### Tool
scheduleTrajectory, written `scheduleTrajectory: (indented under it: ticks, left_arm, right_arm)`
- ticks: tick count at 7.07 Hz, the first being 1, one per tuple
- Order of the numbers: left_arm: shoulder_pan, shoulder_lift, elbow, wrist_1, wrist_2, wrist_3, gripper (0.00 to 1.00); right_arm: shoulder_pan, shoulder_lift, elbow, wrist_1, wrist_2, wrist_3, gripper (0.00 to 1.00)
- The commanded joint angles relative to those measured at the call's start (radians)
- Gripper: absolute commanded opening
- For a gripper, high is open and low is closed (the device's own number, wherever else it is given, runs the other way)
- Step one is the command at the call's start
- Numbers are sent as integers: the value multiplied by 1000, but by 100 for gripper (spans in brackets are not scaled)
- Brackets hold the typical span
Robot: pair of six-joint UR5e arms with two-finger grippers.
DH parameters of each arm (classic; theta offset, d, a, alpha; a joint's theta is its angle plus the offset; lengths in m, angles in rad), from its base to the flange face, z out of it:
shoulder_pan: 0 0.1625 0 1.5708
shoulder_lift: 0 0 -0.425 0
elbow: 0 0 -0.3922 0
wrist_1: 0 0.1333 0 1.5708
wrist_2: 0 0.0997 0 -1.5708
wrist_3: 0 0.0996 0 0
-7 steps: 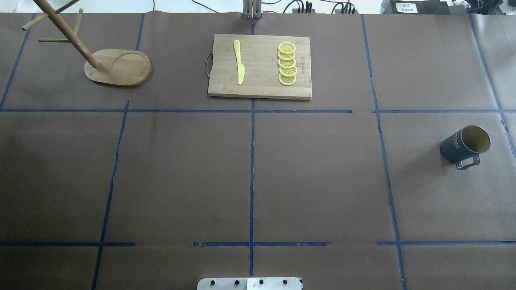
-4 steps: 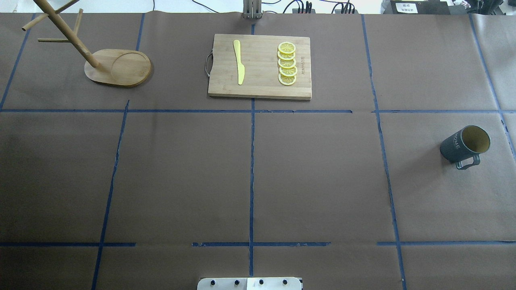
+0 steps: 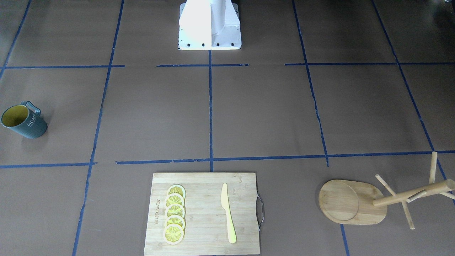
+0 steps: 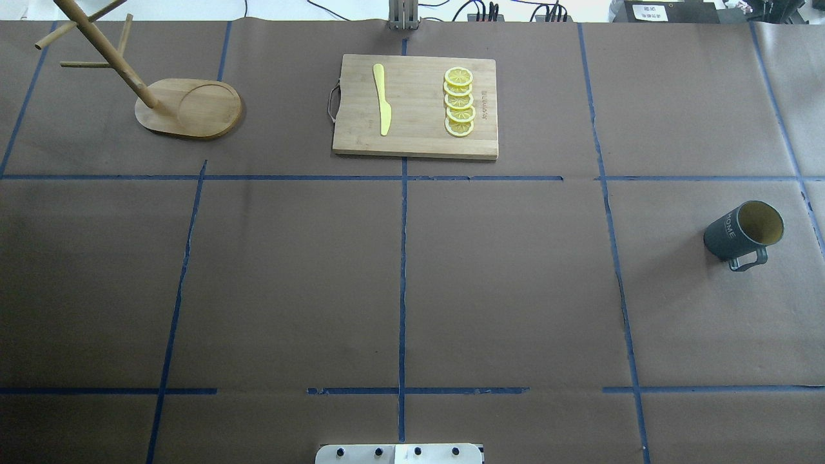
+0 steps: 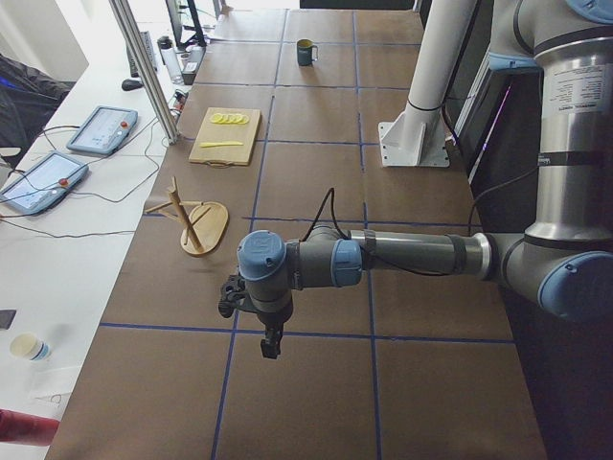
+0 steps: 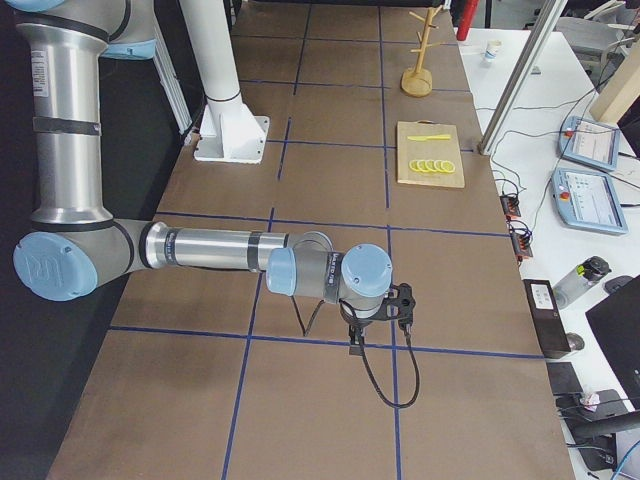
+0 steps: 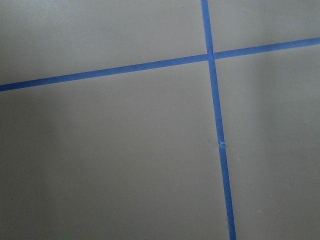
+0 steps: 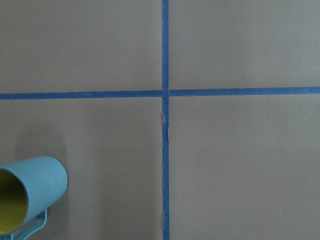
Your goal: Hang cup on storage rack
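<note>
The cup (image 4: pixel 741 235), dark teal-grey with a yellow inside and "HOME" lettering, stands on the table at the far right, its handle toward the robot. It also shows in the front view (image 3: pixel 23 122), the left side view (image 5: pixel 306 52) and the bottom left corner of the right wrist view (image 8: pixel 25 200). The storage rack (image 4: pixel 187 109), a wooden mug tree on an oval base, stands at the far left back (image 3: pixel 352 202). My left gripper (image 5: pixel 271 343) and right gripper (image 6: pixel 356 340) show only in the side views, over bare table. I cannot tell whether they are open or shut.
A bamboo cutting board (image 4: pixel 416 142) with a yellow knife (image 4: pixel 383 100) and several lemon slices (image 4: pixel 459 102) lies at the back centre. The robot's white base plate (image 4: pixel 399 454) is at the near edge. Blue tape lines cross the brown table cover.
</note>
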Motion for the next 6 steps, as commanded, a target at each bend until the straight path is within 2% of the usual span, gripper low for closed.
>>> scheduleTrajectory:
  ticks: [1, 6]
  left_arm:
    - [0, 1, -2, 0, 0, 0, 100]
    - [2, -1, -3, 0, -2, -2, 100]
  right_arm:
    - [-1, 5, 4, 3, 1, 8, 100]
    - [-5, 43, 11, 12, 3, 5, 100]
